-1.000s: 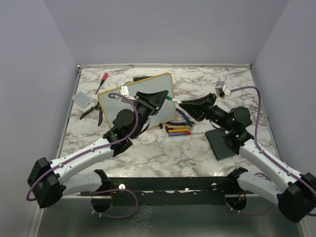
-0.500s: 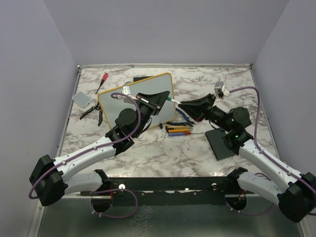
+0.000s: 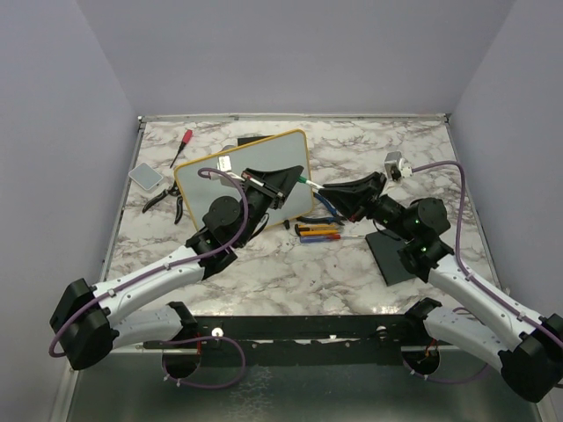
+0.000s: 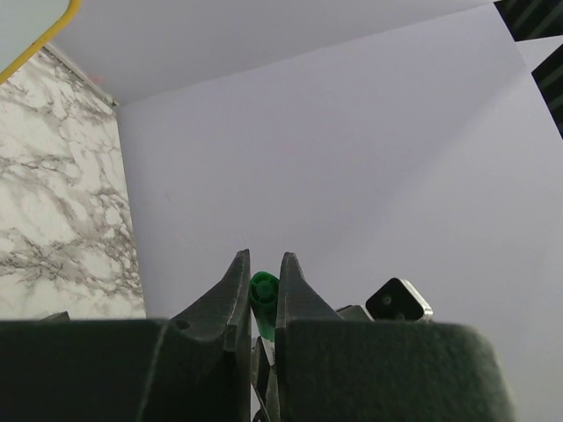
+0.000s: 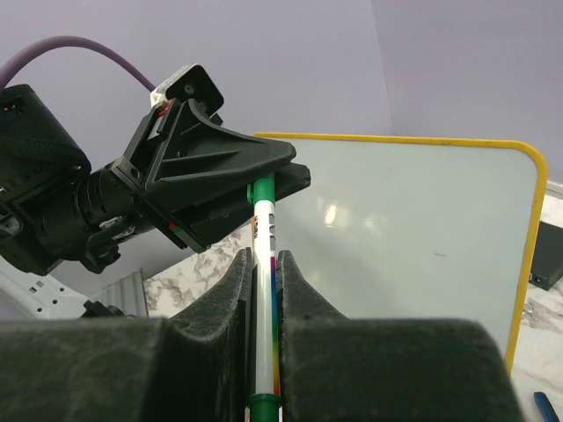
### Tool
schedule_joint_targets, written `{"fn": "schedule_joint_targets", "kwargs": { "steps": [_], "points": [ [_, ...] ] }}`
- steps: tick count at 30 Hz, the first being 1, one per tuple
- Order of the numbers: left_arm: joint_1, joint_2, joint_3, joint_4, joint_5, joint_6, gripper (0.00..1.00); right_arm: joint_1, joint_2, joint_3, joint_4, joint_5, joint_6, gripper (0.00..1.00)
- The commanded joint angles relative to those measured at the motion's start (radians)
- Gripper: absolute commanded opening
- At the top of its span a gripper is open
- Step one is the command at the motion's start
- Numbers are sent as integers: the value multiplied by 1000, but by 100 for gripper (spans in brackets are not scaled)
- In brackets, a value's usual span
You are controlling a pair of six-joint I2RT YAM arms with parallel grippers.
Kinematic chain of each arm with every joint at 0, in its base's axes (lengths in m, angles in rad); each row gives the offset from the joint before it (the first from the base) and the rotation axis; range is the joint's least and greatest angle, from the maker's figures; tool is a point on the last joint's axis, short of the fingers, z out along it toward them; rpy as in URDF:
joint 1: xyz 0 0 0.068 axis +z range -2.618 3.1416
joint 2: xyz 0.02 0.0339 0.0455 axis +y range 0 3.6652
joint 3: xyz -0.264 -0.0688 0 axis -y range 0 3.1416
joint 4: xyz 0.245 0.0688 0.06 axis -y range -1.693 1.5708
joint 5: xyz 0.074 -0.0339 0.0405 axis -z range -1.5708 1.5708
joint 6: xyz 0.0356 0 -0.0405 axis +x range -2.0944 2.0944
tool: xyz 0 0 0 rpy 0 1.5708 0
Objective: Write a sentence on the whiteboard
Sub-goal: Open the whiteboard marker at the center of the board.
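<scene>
The whiteboard (image 3: 198, 189), white with a yellow frame, stands tilted at the back left of the table; its face is blank in the right wrist view (image 5: 413, 229), so no sentence shows. A white marker (image 3: 310, 181) with a green cap is held between both grippers in front of the board's right edge. My left gripper (image 3: 296, 174) is shut on the green cap (image 4: 262, 294). My right gripper (image 3: 325, 187) is shut on the marker's barrel (image 5: 264, 264), with the cap end pointing into the left gripper (image 5: 251, 180).
Several screwdrivers (image 3: 318, 232) and blue pliers (image 3: 324, 211) lie right of the board. A flat black pad (image 3: 396, 255) lies under the right arm. A grey block (image 3: 147, 176), black pliers (image 3: 167, 200) and a red screwdriver (image 3: 182, 145) lie at the left.
Both arms have shifted only slightly. The marker stays gripped between the two grippers in about the same spot.
</scene>
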Motion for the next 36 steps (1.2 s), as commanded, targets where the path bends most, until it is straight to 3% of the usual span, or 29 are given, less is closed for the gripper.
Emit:
{"fn": "schedule_joint_targets", "kwargs": {
  "steps": [1,36],
  "points": [
    [31,-55,-22,-14,-111,23,0,-10,-32,-5,47,52,-16,1],
    [81,-156,-74,-29,-259,27,0,-8,-63,-14,-12,28,-49,1]
  ]
}}
